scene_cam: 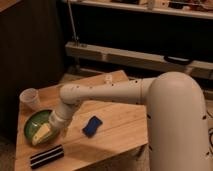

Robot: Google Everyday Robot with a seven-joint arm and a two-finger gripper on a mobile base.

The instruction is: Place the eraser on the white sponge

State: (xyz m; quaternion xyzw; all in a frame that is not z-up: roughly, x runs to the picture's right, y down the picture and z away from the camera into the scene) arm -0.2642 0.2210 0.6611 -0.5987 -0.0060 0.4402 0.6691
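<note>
The eraser (46, 156) is a long black block with a pale stripe, lying near the front left edge of the wooden table (120, 125). The white sponge (92, 126) is a small blue pad lying flat near the table's middle. My gripper (59, 131) hangs low at the end of the white arm, just right of the green bowl (31, 125), above and behind the eraser and left of the sponge. Nothing shows in its grip.
The green bowl holds a yellow wedge (42, 133). A white paper cup (30, 98) stands at the back left. A small white object (108, 78) sits at the table's far edge. Dark shelving stands behind the table.
</note>
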